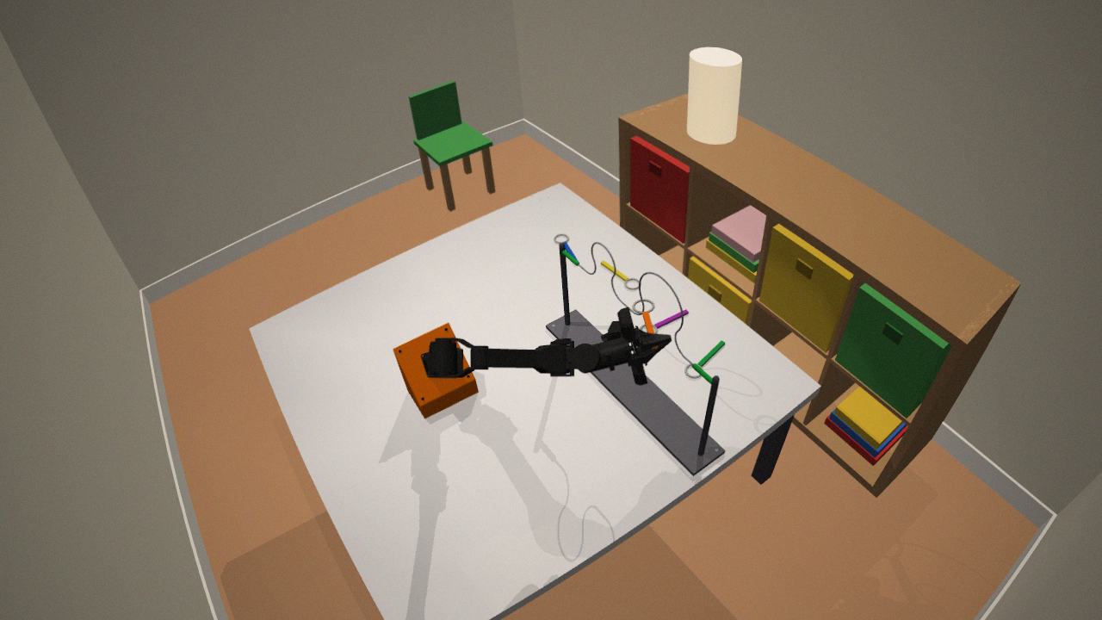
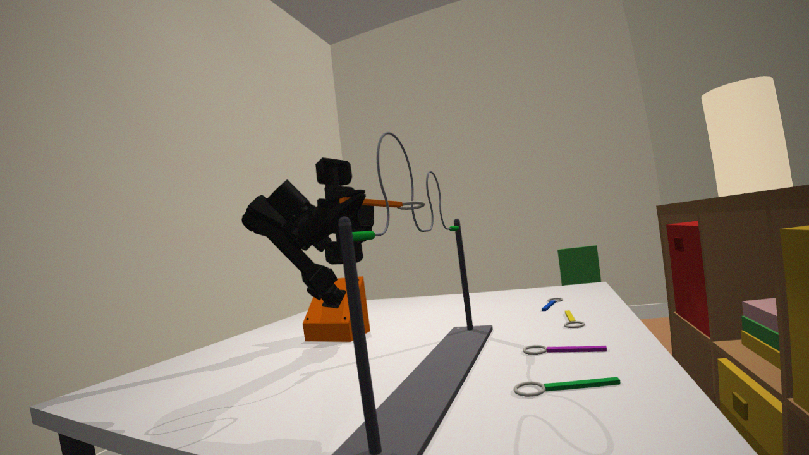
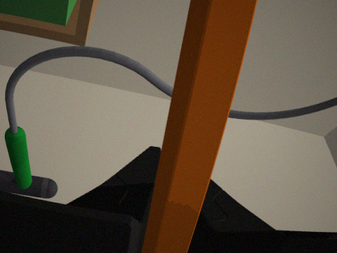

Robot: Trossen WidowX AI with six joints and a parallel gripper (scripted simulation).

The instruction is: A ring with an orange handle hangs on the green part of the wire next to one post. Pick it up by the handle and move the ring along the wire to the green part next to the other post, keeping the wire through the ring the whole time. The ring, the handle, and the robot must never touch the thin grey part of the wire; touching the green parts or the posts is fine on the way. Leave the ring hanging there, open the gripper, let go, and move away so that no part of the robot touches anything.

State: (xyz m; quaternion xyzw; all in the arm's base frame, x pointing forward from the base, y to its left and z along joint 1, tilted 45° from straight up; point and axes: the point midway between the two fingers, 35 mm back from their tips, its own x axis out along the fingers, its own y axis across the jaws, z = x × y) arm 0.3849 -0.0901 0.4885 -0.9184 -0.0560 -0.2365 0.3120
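Observation:
The grey ring (image 1: 634, 308) (image 2: 423, 204) is around the far leg of the wire's tall loop; it is outside the wrist view. Its orange handle (image 1: 648, 322) (image 2: 384, 202) (image 3: 207, 88) is nearly level. My gripper (image 1: 664, 339) (image 2: 355, 198) (image 3: 161, 159) is shut on the handle, beside the tall loop. The grey wire (image 2: 388, 133) (image 3: 77, 51) crosses the handle's line in the wrist view; I cannot tell the gap. One green part (image 1: 704, 374) (image 2: 363, 235) (image 3: 19, 158) is at the near post (image 1: 708, 416) (image 2: 359, 339), the other (image 1: 571, 257) (image 2: 454, 228) at the far post (image 1: 565, 285) (image 2: 462, 277).
The posts stand on a dark base plate (image 1: 631, 393) (image 2: 418, 384). On the table behind lie rings with a blue handle (image 2: 548, 305), a yellow handle (image 1: 615, 270) (image 2: 569, 315), a purple handle (image 1: 671, 319) (image 2: 577, 349) and a green handle (image 1: 710, 354) (image 2: 582, 384).

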